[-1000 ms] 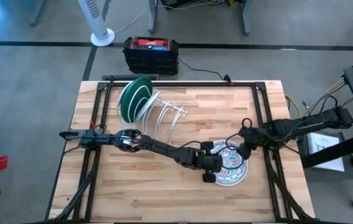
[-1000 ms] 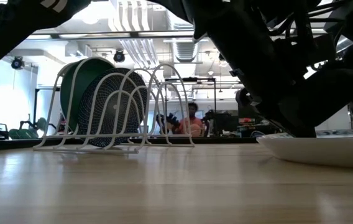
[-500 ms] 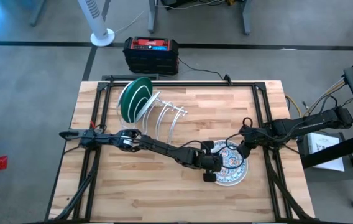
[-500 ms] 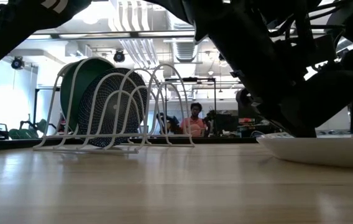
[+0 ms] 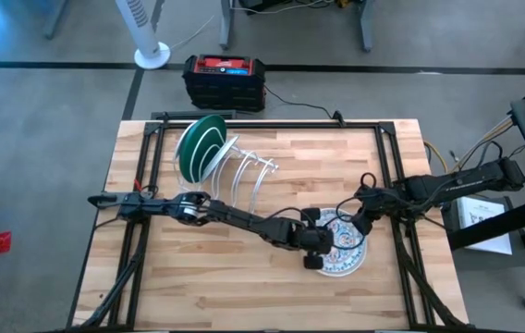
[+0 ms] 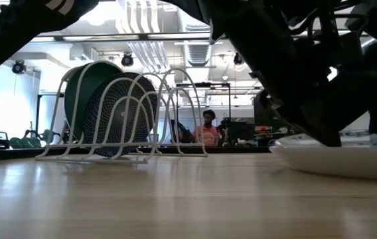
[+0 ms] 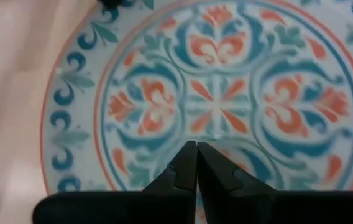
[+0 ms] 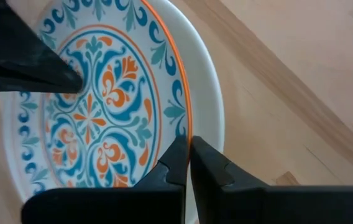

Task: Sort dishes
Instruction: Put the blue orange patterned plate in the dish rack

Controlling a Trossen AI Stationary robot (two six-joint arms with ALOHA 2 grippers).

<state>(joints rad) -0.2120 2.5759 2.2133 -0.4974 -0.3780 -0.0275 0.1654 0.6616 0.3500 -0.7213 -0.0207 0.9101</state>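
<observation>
- High view: two plates, green plate (image 5: pixel 204 139) and a darker one, stand in the wire rack (image 5: pixel 235 171); one floral plate (image 5: pixel 346 261) is being lifted off a white plate, well apart from the rack, unsorted. Left gripper (image 5: pixel 311 252) and right gripper (image 5: pixel 359 225) are over it.
- Low view: rack holds two; floral plate's rim beside the rack.
- Wrist views: both grippers closed; the right one's fingertips meet at the floral plate's rim.

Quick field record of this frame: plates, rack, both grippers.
floral plate: rim raised off a white plate on the table, on its right side
green plate: upright in white wire rack
dark patterned plate: upright in rack, beside the green one
left gripper: shut, over the floral plate's centre
right gripper: shut, at the floral plate's rim
</observation>
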